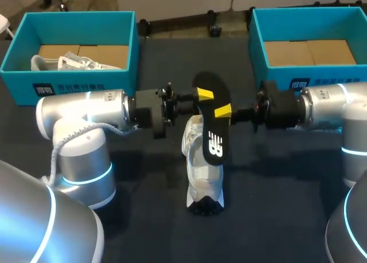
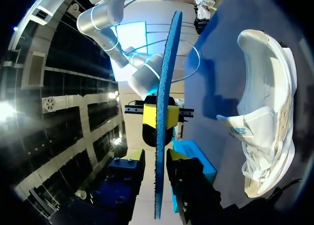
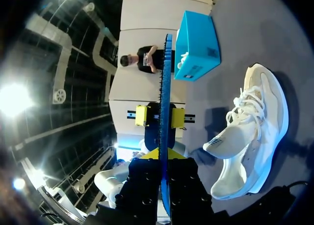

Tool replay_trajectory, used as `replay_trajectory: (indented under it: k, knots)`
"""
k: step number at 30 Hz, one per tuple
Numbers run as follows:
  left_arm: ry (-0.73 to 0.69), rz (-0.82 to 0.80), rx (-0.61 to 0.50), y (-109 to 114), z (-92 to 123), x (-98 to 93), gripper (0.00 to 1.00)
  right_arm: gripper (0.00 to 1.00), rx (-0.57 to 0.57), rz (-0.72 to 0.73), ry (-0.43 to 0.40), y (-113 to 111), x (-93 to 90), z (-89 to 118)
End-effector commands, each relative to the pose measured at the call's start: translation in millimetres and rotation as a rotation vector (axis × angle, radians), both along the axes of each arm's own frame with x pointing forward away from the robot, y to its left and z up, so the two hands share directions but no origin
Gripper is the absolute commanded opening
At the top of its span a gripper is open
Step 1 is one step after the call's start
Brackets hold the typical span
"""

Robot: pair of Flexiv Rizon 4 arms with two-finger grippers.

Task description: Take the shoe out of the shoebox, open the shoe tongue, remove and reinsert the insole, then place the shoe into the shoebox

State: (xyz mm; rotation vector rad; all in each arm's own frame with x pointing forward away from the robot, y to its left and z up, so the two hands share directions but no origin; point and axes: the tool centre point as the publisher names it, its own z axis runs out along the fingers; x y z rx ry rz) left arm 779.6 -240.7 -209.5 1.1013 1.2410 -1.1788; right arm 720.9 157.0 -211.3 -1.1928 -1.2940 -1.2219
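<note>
- At the far left, a teal shoebox [image 1: 80, 79] is sitting on the dark table [image 1: 143, 188]. It is holding a second white sneaker [image 1: 74, 61] on its cardboard floor.
- Our left arm [image 1: 86, 111] is coming in from the left and lying level above the table.
- Our left gripper [image 1: 203, 95] is straddling the insole [image 1: 215, 137] with its fingers apart. The right wrist view is showing a gap between each yellow tip and the insole, so this pincer is not clamping anything.
- In the middle, we are holding the black insole flat above the table, its broad face turned upward. Its long axis is running from far to near, with the wider rounded end pointing away from us.
- The white sneaker [image 1: 198, 177] is resting on the table just beneath the insole, roughly parallel to it. Its toe is pointing away from us, and its heel is lying nearest us. Its tongue [image 3: 221, 142] is sticking out from the opening.
- Our right gripper [image 1: 223, 110] is pinching the insole from both faces, closed firmly on its edge.
- Our right arm [image 1: 327, 105] is reaching in level from the right.
- At the far right, another teal shoebox [image 1: 258, 45] is showing only its cardboard floor.
</note>
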Motion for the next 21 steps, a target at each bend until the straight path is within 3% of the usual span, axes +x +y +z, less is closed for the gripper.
replay_trajectory:
  k: [1, 4, 17, 21]
  knots:
    - [-0.006, -0.001, 0.009, -3.4, -1.8, 1.5, 0.24, 0.0, 0.002, 0.001, 0.0, 2.0, 1.1, -2.1]
    - [-0.016, 0.009, 0.018, -4.2, -1.8, 2.2, 0.16, 0.0, 0.004, -0.001, -0.001, 1.8, 1.8, -2.4]
    - [-0.033, 0.012, 0.027, -8.6, -4.2, 3.3, 0.16, 0.0, 0.006, -0.011, 0.004, 1.3, 3.7, -3.0]
    - [-0.037, 0.013, 0.025, -8.9, -4.3, 3.5, 0.12, 0.0, 0.005, -0.014, 0.005, 1.2, 4.3, -2.8]
